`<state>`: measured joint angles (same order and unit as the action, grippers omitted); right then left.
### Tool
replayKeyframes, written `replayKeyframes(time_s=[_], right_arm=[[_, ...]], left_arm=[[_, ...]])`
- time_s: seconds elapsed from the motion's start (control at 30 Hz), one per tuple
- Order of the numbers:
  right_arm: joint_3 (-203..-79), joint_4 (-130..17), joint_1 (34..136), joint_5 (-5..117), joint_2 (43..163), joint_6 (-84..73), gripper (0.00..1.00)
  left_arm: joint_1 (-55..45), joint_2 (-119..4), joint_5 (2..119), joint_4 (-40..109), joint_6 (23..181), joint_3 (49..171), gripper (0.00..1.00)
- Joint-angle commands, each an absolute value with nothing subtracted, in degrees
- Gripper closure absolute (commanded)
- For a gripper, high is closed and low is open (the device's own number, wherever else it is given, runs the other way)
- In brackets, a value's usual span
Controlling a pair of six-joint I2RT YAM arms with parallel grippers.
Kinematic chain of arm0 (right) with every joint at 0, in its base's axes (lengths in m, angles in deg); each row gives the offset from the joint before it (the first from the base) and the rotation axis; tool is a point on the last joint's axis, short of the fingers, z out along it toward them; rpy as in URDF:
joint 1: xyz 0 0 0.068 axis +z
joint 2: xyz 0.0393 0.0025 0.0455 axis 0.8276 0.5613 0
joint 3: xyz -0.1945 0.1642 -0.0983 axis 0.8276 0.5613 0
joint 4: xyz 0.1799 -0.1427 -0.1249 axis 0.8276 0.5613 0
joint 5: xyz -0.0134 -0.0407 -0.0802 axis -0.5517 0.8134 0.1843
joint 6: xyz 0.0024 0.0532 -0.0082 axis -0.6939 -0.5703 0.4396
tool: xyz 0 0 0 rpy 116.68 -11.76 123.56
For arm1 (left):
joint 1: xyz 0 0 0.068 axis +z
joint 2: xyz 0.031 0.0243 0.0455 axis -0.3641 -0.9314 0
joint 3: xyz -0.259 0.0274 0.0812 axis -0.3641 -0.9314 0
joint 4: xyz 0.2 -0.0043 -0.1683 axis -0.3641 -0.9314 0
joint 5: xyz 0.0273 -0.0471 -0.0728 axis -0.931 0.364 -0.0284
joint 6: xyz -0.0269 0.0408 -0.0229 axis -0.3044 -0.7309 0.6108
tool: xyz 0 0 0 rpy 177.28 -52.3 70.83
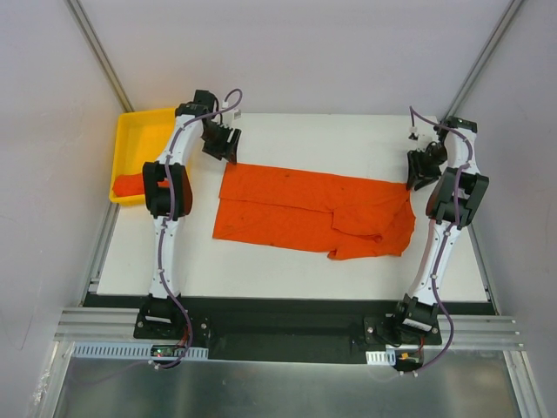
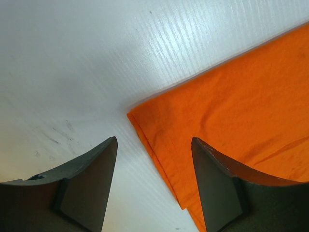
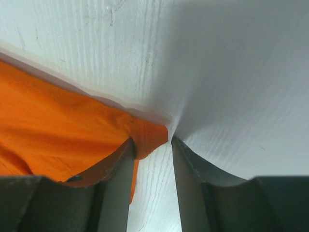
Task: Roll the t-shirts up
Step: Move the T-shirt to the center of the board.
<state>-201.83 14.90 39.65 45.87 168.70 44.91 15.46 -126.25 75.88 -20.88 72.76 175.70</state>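
An orange t-shirt (image 1: 305, 205) lies flat on the white table (image 1: 305, 139), folded into a long band running left to right. My left gripper (image 1: 226, 155) is open at its far left corner. In the left wrist view the cloth corner (image 2: 241, 96) lies between the fingers of the left gripper (image 2: 153, 141), nearer the left one. My right gripper (image 1: 419, 176) is at the far right corner. In the right wrist view the right gripper (image 3: 152, 139) is open with a narrow gap, and the cloth's corner (image 3: 58, 125) sits at the tips, against the left finger. A second orange t-shirt (image 1: 128, 185) lies in the tray.
A yellow plastic tray (image 1: 139, 122) stands at the table's far left, beside the left arm. Bare white table lies in front of and behind the shirt. Grey walls close in on both sides and at the back.
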Motion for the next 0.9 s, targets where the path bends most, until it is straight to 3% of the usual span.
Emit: replayKeyframes(time_s=[0.0,0.23,0.33,0.53,0.73,0.77,0.87], right_arm=[[-203.46,12.52,39.77,48.31,170.65,45.31,0.63],[-201.62,9.98,42.49,54.8,170.39,47.33,0.66],[-200.65,9.8,43.81,61.04,171.52,48.21,0.64],[-200.3,9.19,44.07,60.97,171.35,48.3,0.56],[-200.38,9.53,44.6,59.74,171.35,52.86,0.81],[-200.21,9.62,44.6,59.57,171.27,53.13,0.97],[-199.51,8.49,44.25,59.92,170.83,51.82,0.99]], left_arm=[[15.9,-126.58,76.59,-20.78,73.52,178.07,0.37],[16.08,-126.67,75.27,-20.42,73.6,178.25,0.37],[16.08,-126.67,75.36,-20.42,73.87,178.16,0.37],[16.25,-127.11,76.32,-20.34,74.31,178.16,0.37],[16.25,-126.85,77.2,-20.25,74.92,178.16,0.37],[16.25,-126.93,77.47,-20.16,74.92,178.16,0.37],[16.25,-127.37,78.26,-19.9,74.92,179.03,0.37]])
